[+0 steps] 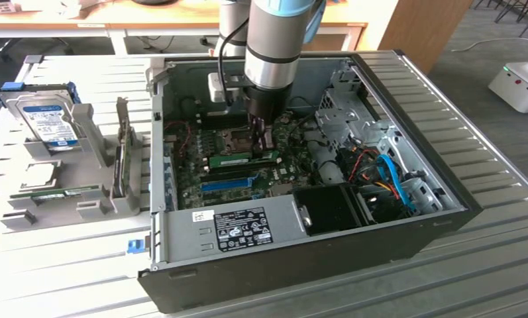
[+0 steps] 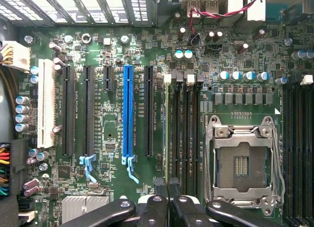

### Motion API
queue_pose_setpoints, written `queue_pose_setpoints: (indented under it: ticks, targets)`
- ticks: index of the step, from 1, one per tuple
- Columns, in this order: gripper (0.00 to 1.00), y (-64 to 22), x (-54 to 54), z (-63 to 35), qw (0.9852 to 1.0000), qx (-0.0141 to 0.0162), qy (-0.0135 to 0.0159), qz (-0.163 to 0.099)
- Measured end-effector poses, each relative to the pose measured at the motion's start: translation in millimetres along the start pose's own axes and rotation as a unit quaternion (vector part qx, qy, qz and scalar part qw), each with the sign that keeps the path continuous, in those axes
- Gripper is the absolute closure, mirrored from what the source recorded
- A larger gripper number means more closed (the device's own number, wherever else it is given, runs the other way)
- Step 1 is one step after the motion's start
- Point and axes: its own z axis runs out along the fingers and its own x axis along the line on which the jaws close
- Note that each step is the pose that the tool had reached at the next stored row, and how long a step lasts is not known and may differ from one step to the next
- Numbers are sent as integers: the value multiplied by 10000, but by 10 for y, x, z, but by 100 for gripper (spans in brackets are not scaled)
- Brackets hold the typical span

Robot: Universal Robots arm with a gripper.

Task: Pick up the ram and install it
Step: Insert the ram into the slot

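I'm seeing the spare ram stick [image 1: 56,194] lying on the grey rack [image 1: 96,211] at the exterior view's left. The ram [image 1: 242,159] is standing in a memory slot inside the PC case [image 1: 422,232], long axis running 9-to-3. The gripper [image 1: 265,147] is sitting on its 3 o'clock end with fingers pressed together. I can't tell if they're pinching the edge.
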Motion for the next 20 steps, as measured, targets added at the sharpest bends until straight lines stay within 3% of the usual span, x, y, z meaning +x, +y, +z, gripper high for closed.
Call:
queue_pose_setpoints:
  ticks: [20]
  targets:
    - [88, 0, -15, 17, 10000, 0, 0, 0]
